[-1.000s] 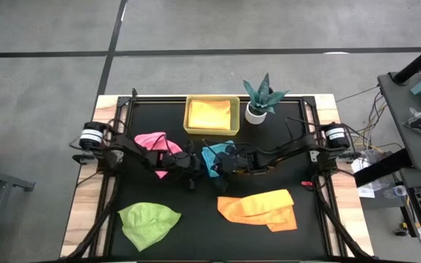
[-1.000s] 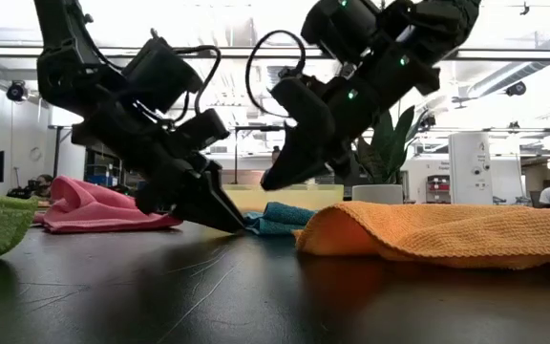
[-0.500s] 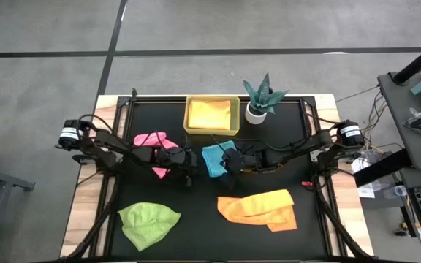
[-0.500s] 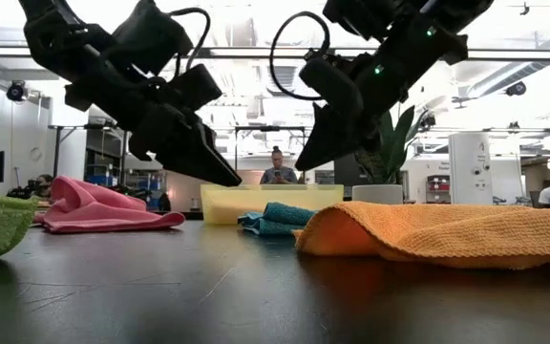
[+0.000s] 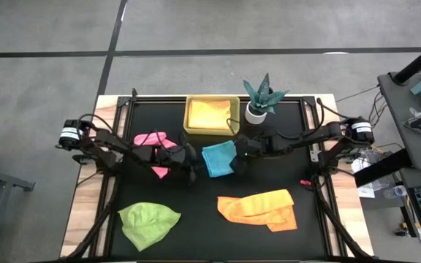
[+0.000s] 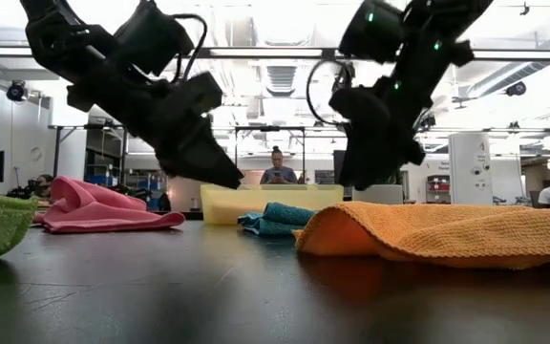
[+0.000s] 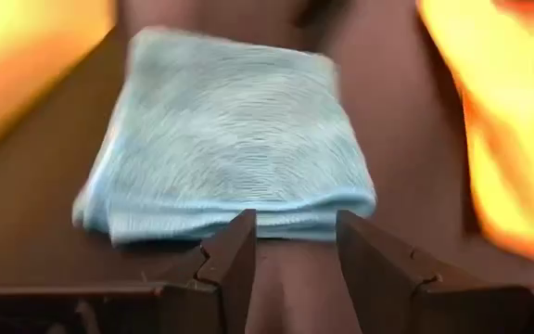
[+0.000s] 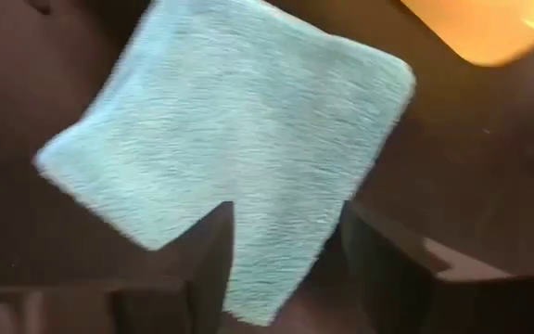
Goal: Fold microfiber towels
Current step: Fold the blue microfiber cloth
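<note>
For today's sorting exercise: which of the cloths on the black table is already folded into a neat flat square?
The turquoise-blue microfiber towel at the table's centre; the pink, lime green and orange ones lie crumpled.

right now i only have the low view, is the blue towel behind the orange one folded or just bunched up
Observer: From above, the turquoise towel is a neat folded rectangle lying flat between the two arms.
Operator: is either arm holding it
Observer: No. The left wrist view shows the left gripper with fingers open and empty, the towel's folded edge just ahead of them.
Operator: and the right
Observer: The right gripper has its fingers apart above the towel, gripping nothing.
</note>
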